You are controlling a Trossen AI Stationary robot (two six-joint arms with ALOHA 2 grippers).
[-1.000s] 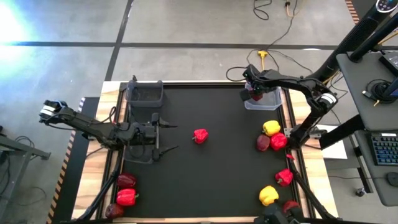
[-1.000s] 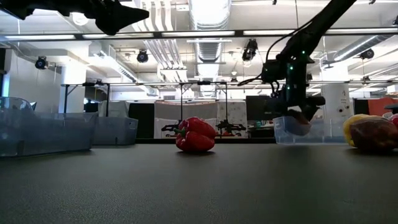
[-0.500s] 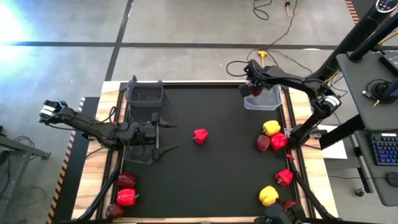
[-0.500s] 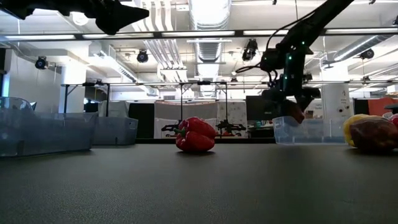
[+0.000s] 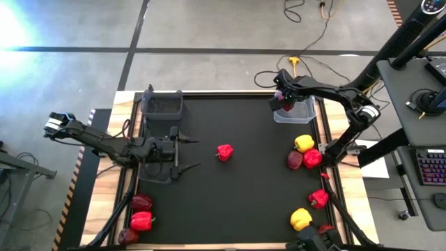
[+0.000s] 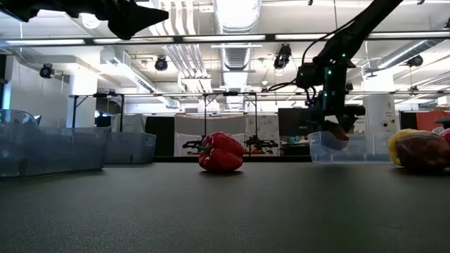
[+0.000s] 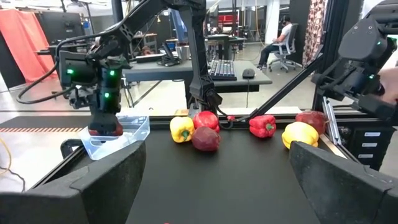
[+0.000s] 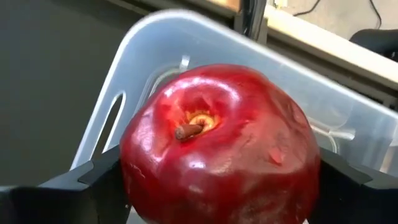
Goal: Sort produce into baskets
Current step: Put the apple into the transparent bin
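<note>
Right tool (image 5: 284,102) clamped on a dark red fruit (image 8: 219,146) above the clear basket (image 5: 301,115), worktop's 1 o'clock corner. Risk: off-centre release strikes rim, rolls away. Left tool (image 5: 187,152) idle, open, 9 o'clock.

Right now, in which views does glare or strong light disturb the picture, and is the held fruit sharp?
High view: a bright flare washes out the top left floor corner. Low view: ceiling lights glow strongly, and the arms look dark against them. Right wrist view: the red fruit is sharp, with soft highlights.
</note>
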